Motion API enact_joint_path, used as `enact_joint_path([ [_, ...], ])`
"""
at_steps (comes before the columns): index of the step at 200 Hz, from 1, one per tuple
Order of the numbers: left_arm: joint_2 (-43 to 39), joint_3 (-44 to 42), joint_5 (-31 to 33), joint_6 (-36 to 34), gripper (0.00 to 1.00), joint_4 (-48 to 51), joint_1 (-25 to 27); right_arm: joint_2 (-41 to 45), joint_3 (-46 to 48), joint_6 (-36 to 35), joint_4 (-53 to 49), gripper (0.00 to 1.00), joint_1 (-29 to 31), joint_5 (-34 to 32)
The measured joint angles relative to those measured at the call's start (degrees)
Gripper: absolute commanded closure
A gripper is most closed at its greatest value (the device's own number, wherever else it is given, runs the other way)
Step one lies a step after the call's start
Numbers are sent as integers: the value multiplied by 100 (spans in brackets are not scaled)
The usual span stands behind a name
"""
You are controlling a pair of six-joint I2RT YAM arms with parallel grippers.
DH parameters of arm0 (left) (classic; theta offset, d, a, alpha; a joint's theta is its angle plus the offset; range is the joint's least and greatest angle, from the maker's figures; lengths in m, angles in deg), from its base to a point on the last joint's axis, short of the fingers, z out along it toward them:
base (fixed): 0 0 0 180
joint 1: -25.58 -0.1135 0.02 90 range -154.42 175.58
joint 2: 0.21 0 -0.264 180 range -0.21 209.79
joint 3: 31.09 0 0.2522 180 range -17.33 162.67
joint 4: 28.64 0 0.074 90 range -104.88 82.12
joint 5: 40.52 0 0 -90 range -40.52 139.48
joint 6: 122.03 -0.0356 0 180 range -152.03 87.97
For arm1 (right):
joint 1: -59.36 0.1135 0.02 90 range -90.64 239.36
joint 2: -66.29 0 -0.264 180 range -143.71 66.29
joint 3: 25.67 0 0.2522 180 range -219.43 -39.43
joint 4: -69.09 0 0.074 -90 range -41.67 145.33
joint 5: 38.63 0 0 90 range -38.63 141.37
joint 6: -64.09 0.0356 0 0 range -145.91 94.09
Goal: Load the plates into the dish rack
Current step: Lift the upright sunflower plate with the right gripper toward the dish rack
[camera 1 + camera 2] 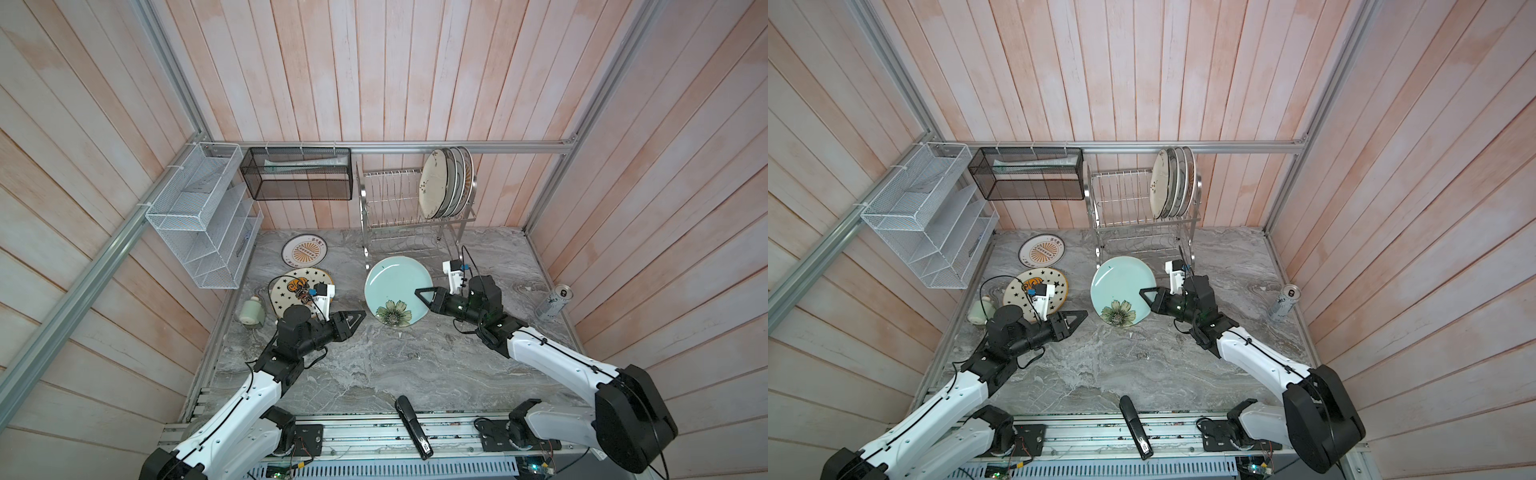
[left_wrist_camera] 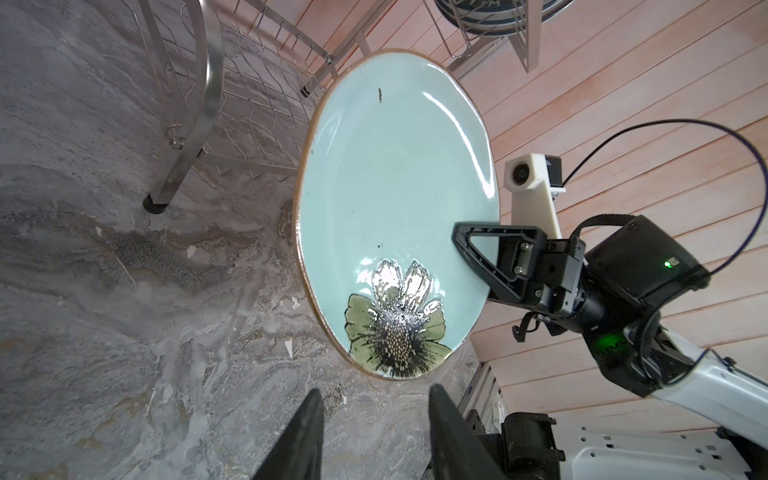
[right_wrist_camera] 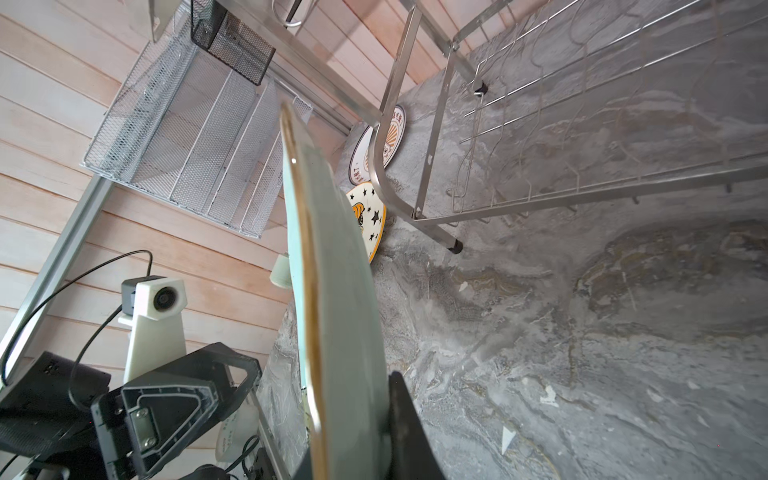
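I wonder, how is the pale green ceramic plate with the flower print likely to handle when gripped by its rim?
The pale green flower plate looks rigid and should not flex. Its glossy glaze may slip in the right gripper, which pinches only the rim. Over the grey stone-look tabletop, it would probably chip if dropped.

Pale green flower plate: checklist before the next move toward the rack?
1. Grip: right pincer shut on the rim of the pale green flower plate: ok.
2. Handoff: left pincer open, apart from that plate: ok.
3. Target: dish rack has free upper slots left of the four loaded plates: ok.
4. Clearance: plate's lower rim off the countertop: cannot tell.
5. Hold security: only the rim edge is pinched: cannot tell.
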Motion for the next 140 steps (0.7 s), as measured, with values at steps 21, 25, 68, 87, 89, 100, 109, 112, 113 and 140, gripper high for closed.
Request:
enact_joint_path([
  [21, -31, 0, -4, -37, 57, 2, 0, 190, -192, -76, -221, 100, -122, -13],
  [25, -31, 0, -2, -42, 57, 4, 0, 221, -247, -92, -254, 100, -149, -11],
  [68, -28, 0, -4, -74, 57, 20, 0, 540, -756, -149, -369, 100, -404, 15],
  [87, -28, 0, -2, -76, 57, 20, 0, 634, -970, -192, -428, 100, -496, 87],
  [89, -28, 0, -2, -74, 57, 20, 0, 640, -999, -203, -437, 100, -507, 96],
  [100, -28, 0, -4, -76, 57, 22, 0, 645, -1154, -236, -505, 100, -555, 131],
  [109, -28, 0, -4, -74, 57, 20, 0, 636, -1305, -269, -577, 100, -603, 160],
  [112, -28, 0, -2, -74, 57, 20, 0, 632, -1353, -271, -599, 100, -619, 164],
  [113, -28, 0, -2, -74, 57, 20, 0, 629, -1364, -273, -601, 100, -623, 166],
  [140, -28, 0, -9, -52, 57, -4, 0, 437, -1967, -343, -680, 100, -758, 181],
])
